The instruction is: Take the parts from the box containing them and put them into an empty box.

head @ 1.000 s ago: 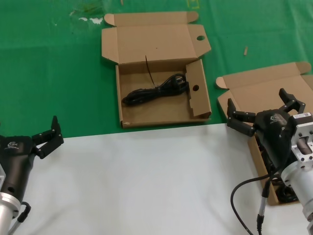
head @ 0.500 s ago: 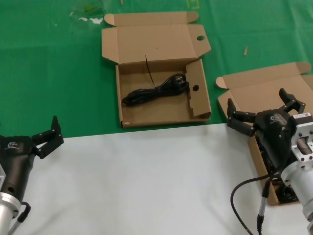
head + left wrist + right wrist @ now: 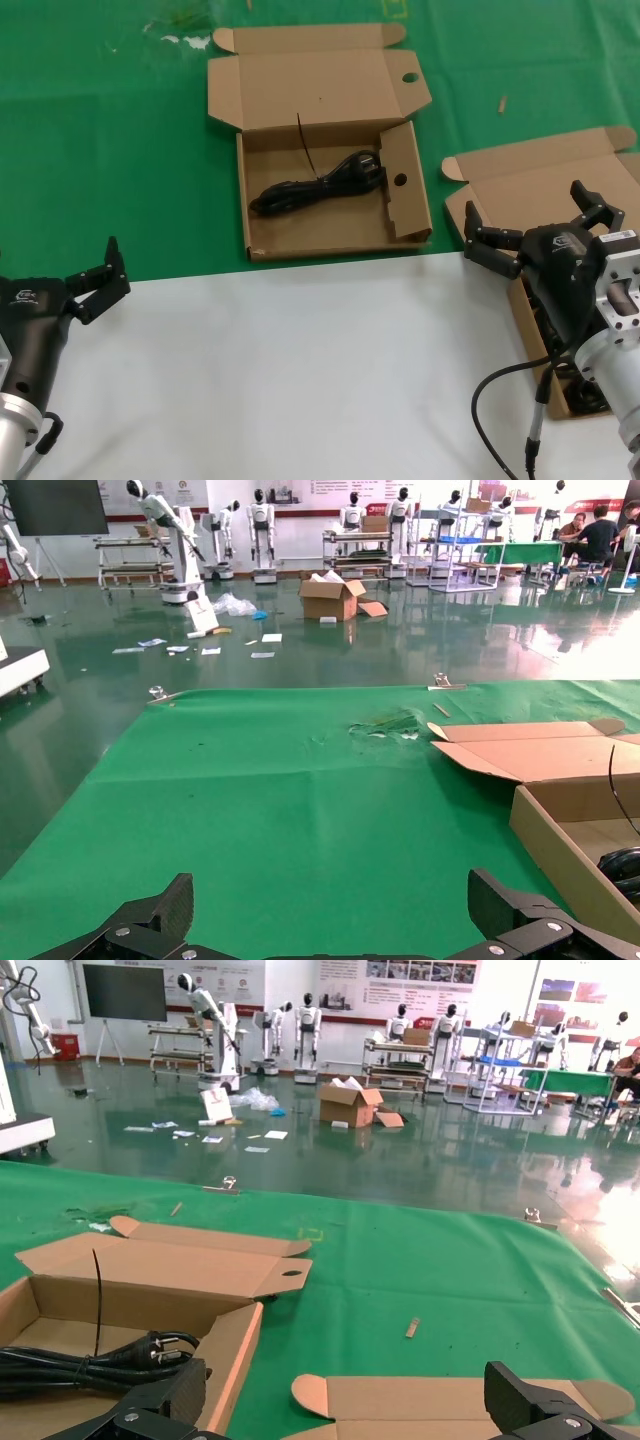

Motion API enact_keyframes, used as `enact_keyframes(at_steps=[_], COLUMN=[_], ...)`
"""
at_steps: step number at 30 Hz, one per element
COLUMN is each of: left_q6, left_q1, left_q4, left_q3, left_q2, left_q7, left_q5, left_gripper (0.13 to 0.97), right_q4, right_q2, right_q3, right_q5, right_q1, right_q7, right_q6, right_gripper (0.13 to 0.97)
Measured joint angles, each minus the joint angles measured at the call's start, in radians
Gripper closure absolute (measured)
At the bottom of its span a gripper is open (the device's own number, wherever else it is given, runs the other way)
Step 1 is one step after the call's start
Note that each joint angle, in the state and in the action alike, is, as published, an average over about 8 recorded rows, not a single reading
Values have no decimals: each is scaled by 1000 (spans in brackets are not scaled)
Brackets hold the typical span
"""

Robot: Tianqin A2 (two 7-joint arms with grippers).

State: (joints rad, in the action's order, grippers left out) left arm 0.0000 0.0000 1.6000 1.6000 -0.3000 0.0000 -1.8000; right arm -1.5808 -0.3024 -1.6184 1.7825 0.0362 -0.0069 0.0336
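Cardboard holed-flap box at the bench's far edge holds one cord, nothing has shifted lately, and I keep my right tool spread open over the plain-lidded box while my left tool waits open near the left edge.

A green cloth covers the far table, a white surface the near part.

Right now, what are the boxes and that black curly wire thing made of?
The box with holed flaps and the box by the right gripper look like plain brown cardboard, matte, with folded flaps and raw cut edges. The power cord looks like black rubber or plastic with a slight sheen, tied in a bundle; which of the two cannot be told.
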Motion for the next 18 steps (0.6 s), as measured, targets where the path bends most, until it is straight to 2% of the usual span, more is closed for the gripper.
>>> enact_keyframes(at_steps=[18], left_q6=[0], left_q1=[0], left_q4=[0], left_q3=[0], left_q2=[0], left_q7=[0], left_q5=[0], left_gripper=[132], right_q4=[0], right_q2=[0], right_q3=[0], right_q5=[0], right_q1=[0], right_q7=[0], right_q6=[0], right_gripper=[129])
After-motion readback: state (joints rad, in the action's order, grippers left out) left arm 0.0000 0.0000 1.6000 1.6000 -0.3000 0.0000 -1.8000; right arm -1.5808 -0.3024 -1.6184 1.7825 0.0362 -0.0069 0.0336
